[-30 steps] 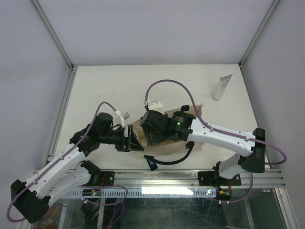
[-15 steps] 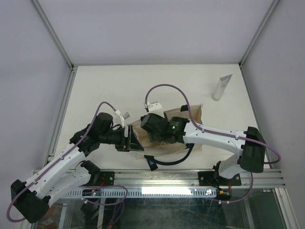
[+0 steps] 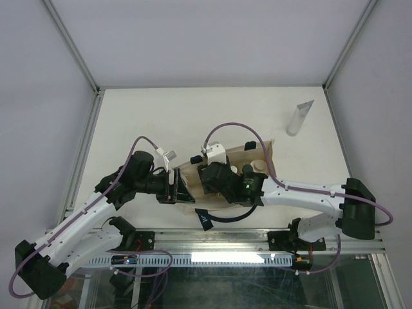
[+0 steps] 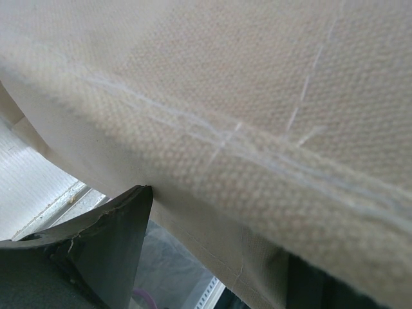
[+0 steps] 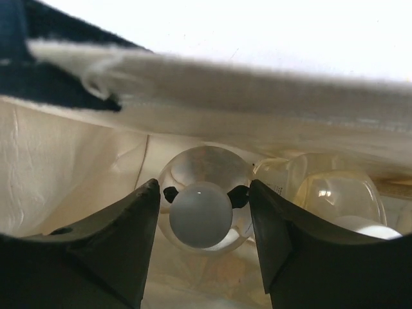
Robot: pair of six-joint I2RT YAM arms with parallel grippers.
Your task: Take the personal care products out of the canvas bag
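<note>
Bottle [image 5: 205, 215], clear with a white cap, sits between right gripper [image 5: 203, 193] fingers inside bag [image 5: 77, 161]; cannot tell if they grip it. Just beside it, a yellowish bottle [image 5: 335, 193]. Left gripper [image 3: 174, 187] stands open at the bag's left edge. Silvery tube [image 3: 298, 118] lies well apart on table [image 3: 141, 116].

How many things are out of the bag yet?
Done: one silvery tube lies out on the table. In hand: left gripper stands open at the canvas bag's edge; right gripper straddles a white-capped clear bottle inside. Left: that bottle, a yellowish bottle beside it and a round beige-topped item.
</note>
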